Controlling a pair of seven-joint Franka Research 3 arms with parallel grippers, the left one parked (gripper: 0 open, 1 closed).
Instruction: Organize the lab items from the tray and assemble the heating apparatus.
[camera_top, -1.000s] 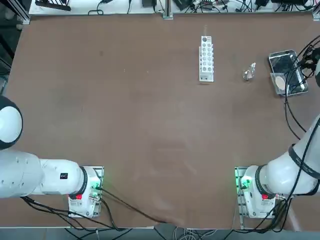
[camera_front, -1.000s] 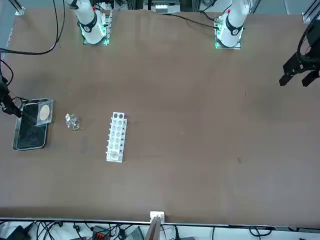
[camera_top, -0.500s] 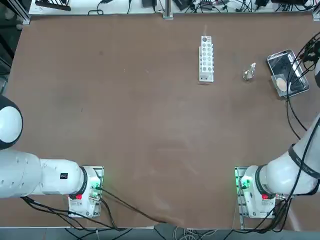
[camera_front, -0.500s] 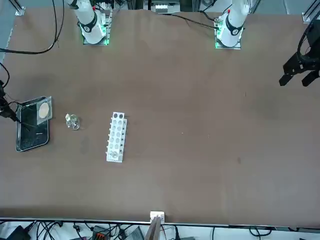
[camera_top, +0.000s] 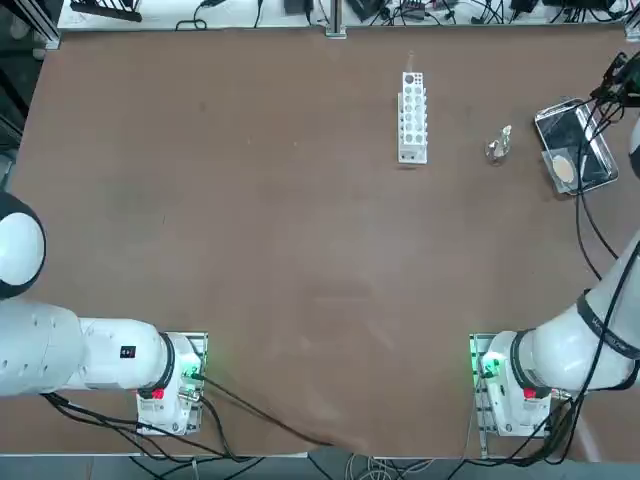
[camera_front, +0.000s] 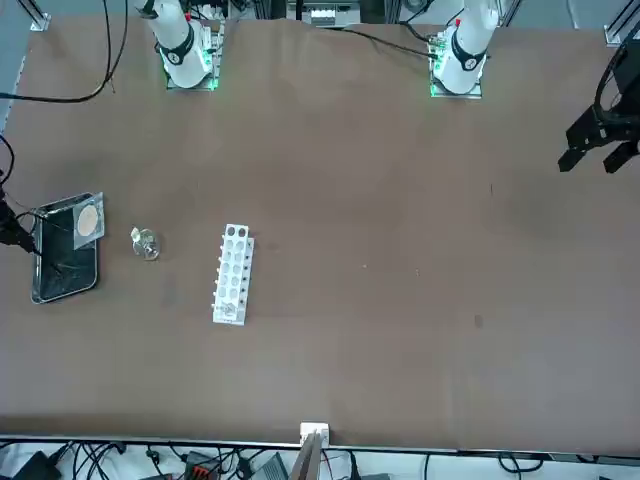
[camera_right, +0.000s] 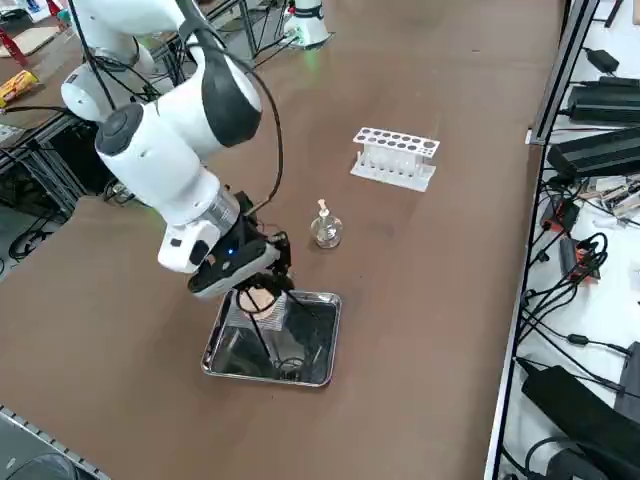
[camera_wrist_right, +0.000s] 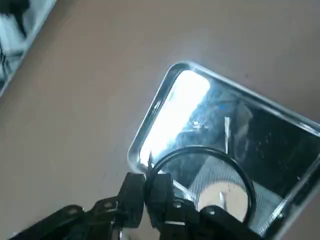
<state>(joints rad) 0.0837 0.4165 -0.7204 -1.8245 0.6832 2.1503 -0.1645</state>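
My right gripper (camera_wrist_right: 148, 191) is shut on the rim of the thin black wire tripod (camera_wrist_right: 200, 148) and holds it over the shiny metal tray (camera_wrist_right: 150, 116). In the right side view the gripper (camera_right: 272, 262) hangs above the tray's far end, and the tripod's legs (camera_right: 262, 340) reach down into it. I cannot tell whether they touch the bottom. The grey gauze mat with its beige centre (camera_wrist_right: 222, 194) lies in the tray under the ring. The clear glass burner (camera_right: 325, 230) stands on the table beside the tray, also visible from above (camera_top: 497, 146).
A white test tube rack (camera_top: 413, 115) lies left of the burner in the top view. The tray (camera_top: 602, 158) sits close to the table's right edge. Cables run along the far edge of the table.
The gripper has risen and drawn back toward the table's edge with the tripod in it. The tray turned slightly a second ago and now rests still.
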